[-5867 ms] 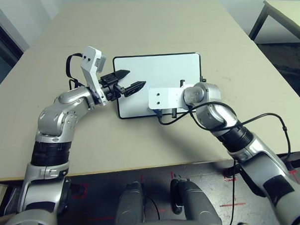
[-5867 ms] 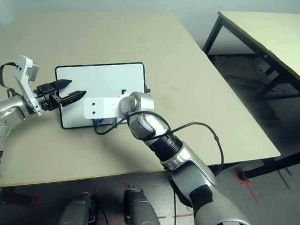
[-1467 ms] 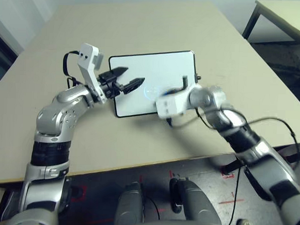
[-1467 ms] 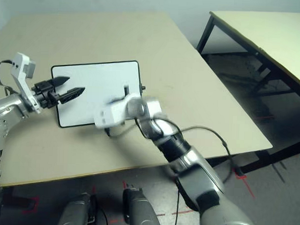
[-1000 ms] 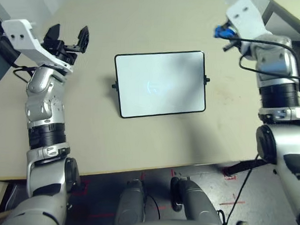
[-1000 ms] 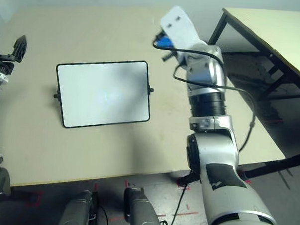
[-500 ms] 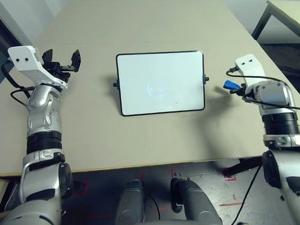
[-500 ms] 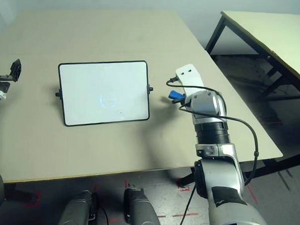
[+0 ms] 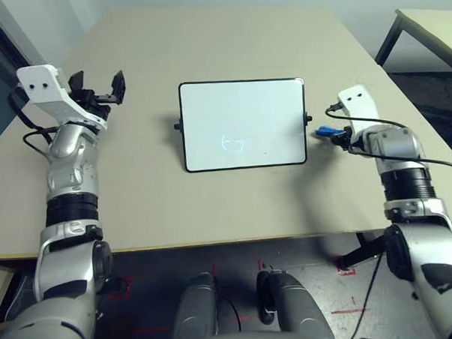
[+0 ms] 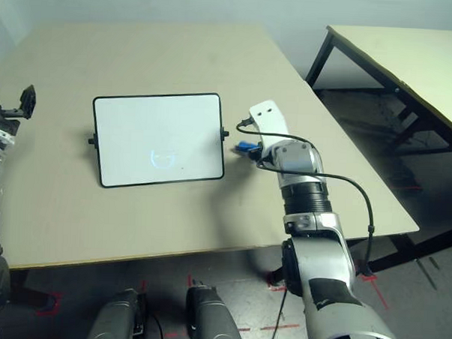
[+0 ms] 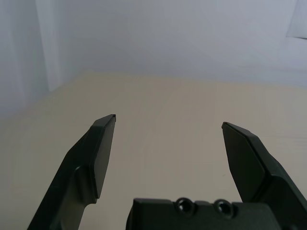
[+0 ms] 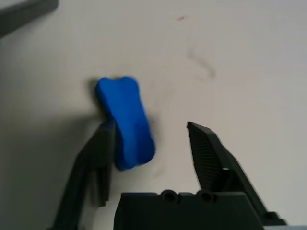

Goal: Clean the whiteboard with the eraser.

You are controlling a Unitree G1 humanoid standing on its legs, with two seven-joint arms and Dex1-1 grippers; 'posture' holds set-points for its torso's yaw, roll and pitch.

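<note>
Right wrist view is showing the right gripper (image 12: 151,139) about half open and still opening, its two black fingers apart. The eraser (image 12: 125,122), a bright-blue block, is sitting between them, lying against the inner face of one finger (image 12: 98,165) and clear of the other; whether it is resting on the table (image 12: 230,62) below I cannot tell. Nothing is clamping it.

From the head camera, the right arm is reaching in from the lower right of the frame, its forearm rising toward the middle right and its wrist bending so the gripper (image 9: 325,133) is pointing toward the whiteboard (image 9: 241,124). The eraser (image 9: 329,132) is showing as a blue spot just beside the board's right edge, near its small black tab. The whiteboard is lying flat at the centre of the frame, carrying a faint bluish ring mark near its lower middle.

The left gripper (image 11: 168,132) is standing wide open with nothing between its fingers. In the left eye view it (image 9: 97,85) is hanging at the upper left of the frame, well apart from the board, with the left arm rising steeply from the lower left.
</note>
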